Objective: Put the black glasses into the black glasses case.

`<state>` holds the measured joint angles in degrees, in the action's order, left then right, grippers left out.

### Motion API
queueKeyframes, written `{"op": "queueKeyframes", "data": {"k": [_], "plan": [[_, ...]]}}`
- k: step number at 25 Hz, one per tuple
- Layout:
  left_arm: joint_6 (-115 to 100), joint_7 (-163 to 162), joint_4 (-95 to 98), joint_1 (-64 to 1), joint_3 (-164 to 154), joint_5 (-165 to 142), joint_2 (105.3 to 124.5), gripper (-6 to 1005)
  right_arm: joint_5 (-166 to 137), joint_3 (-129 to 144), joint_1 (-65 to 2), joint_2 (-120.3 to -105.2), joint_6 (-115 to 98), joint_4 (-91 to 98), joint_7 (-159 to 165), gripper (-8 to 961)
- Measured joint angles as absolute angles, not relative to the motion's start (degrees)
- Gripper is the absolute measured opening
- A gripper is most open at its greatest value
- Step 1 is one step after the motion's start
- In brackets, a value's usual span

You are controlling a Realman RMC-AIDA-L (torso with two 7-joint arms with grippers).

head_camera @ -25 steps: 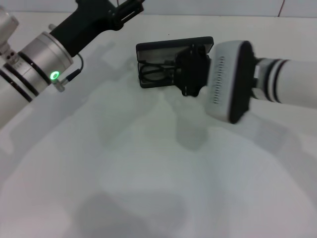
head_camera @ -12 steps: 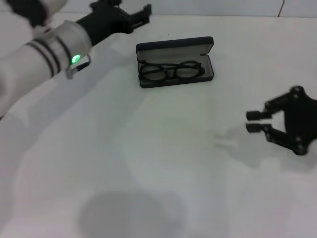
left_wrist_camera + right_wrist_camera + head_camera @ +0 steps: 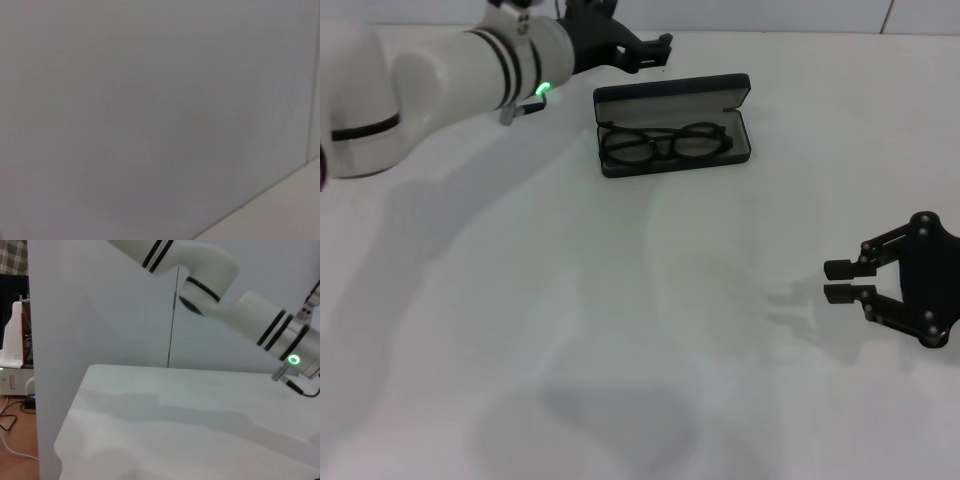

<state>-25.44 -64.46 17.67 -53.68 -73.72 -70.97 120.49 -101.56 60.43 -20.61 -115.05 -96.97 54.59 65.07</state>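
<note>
Black glasses (image 3: pixel 666 143) inside open black glasses case (image 3: pixel 672 92).

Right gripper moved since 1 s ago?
Yes. The right gripper has pulled away from the case to the table's near right; glasses lie inside.

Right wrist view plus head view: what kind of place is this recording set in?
Probably an indoor lab or test room. A bare white table carries only the open glasses case with the glasses inside. Plain walls stand behind; cables and equipment sit on a wooden floor.
</note>
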Motion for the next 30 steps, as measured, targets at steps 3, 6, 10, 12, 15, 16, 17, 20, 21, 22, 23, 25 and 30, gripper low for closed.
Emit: {"op": "queueKeyframes", "data": {"k": [3,6,10,12,15,16,17,20,21,22,23,25,30], "plan": [[-23.1,-65.5,17.6,-54.5,-78.1,-70.9,120.55,889,-101.8,60.5,-20.8,-115.08,-96.8,54.1,64.9,139],[-22.0,-67.3,17.7,-54.7,-81.9,-70.9,120.51,889,-102.3,60.9,-20.8,-115.11,-96.8,54.1,64.8,140],[-21.8,-72.6,18.3,-54.5,-89.5,-71.3,120.07,889,-102.5,60.9,-20.9,-115.20,-96.7,54.1,64.8,140],[-22.0,-72.7,18.3,-53.9,-90.6,-71.4,120.07,889,-102.5,60.9,-20.9,-115.20,-96.7,54.1,64.8,140],[-22.0,-72.5,19.2,-52.3,-91.9,-71.7,120.19,888,-102.5,60.9,-20.9,-115.22,-96.5,54.4,64.8,140],[-22.1,-72.4,20.0,-51.6,-92.0,-71.7,120.21,888,-102.5,60.9,-20.9,-115.22,-96.5,54.4,64.8,140],[-22.1,-72.4,20.8,-51.0,-92.1,-71.7,120.19,888,-102.5,60.9,-20.9,-115.22,-96.4,54.4,64.8,140],[-22.2,-72.4,23.6,-48.8,-92.5,-71.7,120.15,888,-102.5,60.7,-20.9,-115.23,-96.4,54.4,64.8,139],[-22.5,-72.4,24.3,-48.4,-92.6,-71.7,120.15,888,-102.5,60.5,-20.9,-115.22,-96.4,54.4,64.8,139],[-22.9,-72.4,25.2,-47.8,-92.7,-71.7,120.14,888,-102.4,60.3,-20.9,-115.21,-96.4,54.4,64.9,139],[-24.0,-72.2,26.6,-46.8,-92.6,-71.6,120.13,888,-102.4,60.2,-20.9,-115.19,-96.3,54.4,64.9,139],[-27.6,-71.6,30.4,-44.1,-91.6,-71.1,120.08,889,-101.9,59.4,-20.9,-115.20,-96.0,54.3,65.2,139],[-52.3,-63.6,37.1,-35.3,-83.5,-64.6,119.63,889,-97.7,56.6,-21.7,-115.10,-96.4,52.3,65.4,140]]}}
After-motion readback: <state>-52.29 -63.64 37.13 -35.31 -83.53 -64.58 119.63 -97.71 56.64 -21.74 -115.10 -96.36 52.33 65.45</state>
